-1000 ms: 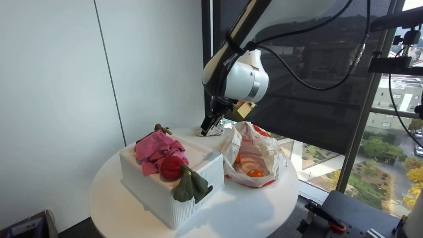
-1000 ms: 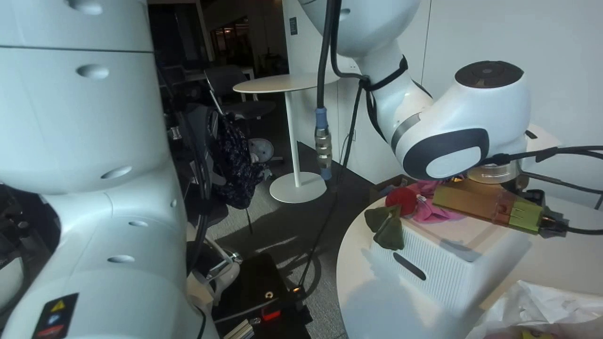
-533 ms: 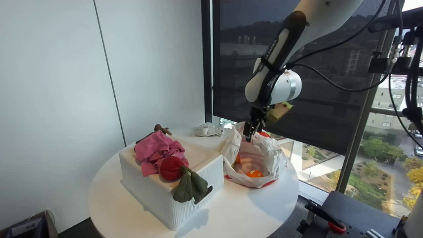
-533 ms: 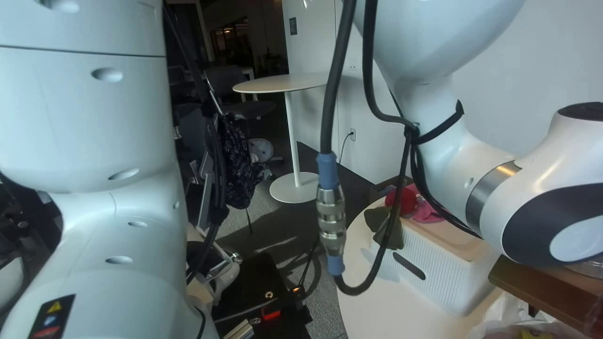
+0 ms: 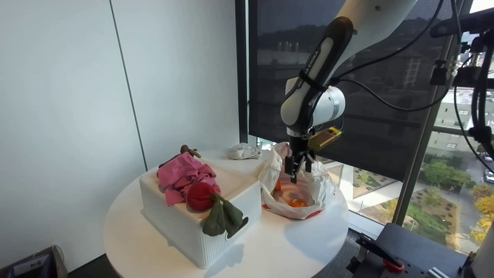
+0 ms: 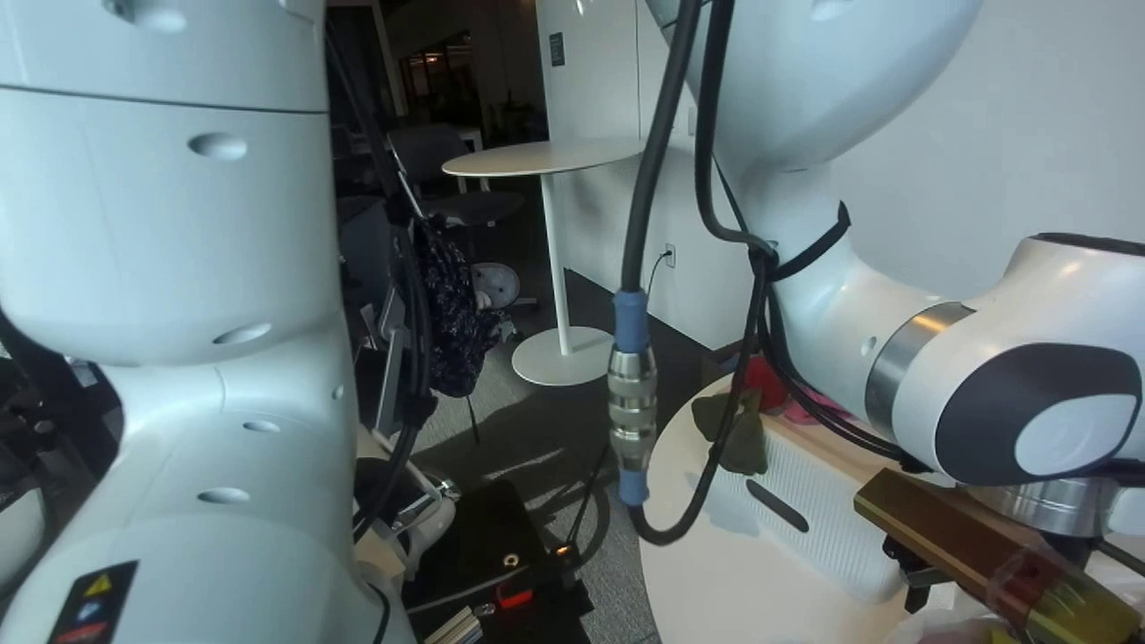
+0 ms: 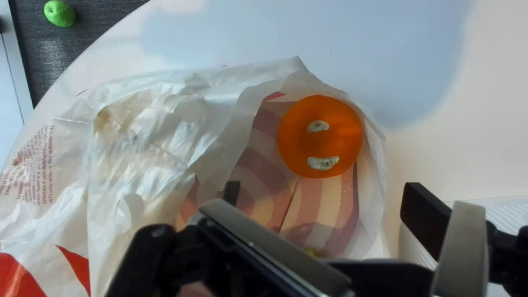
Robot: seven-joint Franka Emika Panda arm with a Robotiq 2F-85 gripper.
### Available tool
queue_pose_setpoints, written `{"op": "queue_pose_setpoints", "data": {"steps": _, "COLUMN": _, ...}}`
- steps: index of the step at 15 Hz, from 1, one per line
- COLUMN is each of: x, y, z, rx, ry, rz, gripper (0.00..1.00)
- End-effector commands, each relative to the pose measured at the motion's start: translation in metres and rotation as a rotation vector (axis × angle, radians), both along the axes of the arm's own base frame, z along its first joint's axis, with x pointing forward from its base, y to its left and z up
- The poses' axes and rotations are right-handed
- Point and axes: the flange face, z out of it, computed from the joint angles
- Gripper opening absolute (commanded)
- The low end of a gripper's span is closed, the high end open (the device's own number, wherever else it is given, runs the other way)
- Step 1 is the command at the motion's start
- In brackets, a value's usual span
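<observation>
Spread wide and holding nothing, the gripper (image 7: 332, 200) hangs over the mouth of the white plastic bag (image 7: 165, 136). The shiny orange ball (image 5: 297, 203) lies inside that bag, below the gripper and apart from it, by the bag's near side in an exterior view. Small reddish print (image 7: 43, 165) on the bag begins "This reusable bag is made from Low"; above the bag, the robot arm (image 5: 324, 63) reads "EMIKA".

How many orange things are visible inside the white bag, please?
2 in an exterior view: in the white bag, a round orange thing in front, another orange thing at picture left; more may be hidden.
</observation>
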Motion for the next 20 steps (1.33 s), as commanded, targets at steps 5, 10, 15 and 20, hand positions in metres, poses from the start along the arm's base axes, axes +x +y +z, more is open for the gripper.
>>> {"op": "queue_pose_setpoints", "data": {"steps": 5, "x": -0.009, "y": -0.012, "z": -0.049, "rx": 0.03, "ry": -0.035, "rz": -0.077, "gripper": 1.0}}
{"op": "queue_pose_setpoints", "data": {"steps": 10, "x": -0.014, "y": -0.01, "z": -0.076, "rx": 0.024, "ry": -0.04, "rz": -0.087, "gripper": 1.0}}
{"op": "queue_pose_setpoints", "data": {"steps": 15, "x": -0.015, "y": -0.001, "z": -0.094, "rx": 0.028, "ry": -0.05, "rz": -0.102, "gripper": 1.0}}
{"op": "queue_pose_setpoints", "data": {"steps": 20, "x": -0.013, "y": 0.013, "z": -0.097, "rx": 0.039, "ry": -0.052, "rz": -0.085, "gripper": 1.0}}
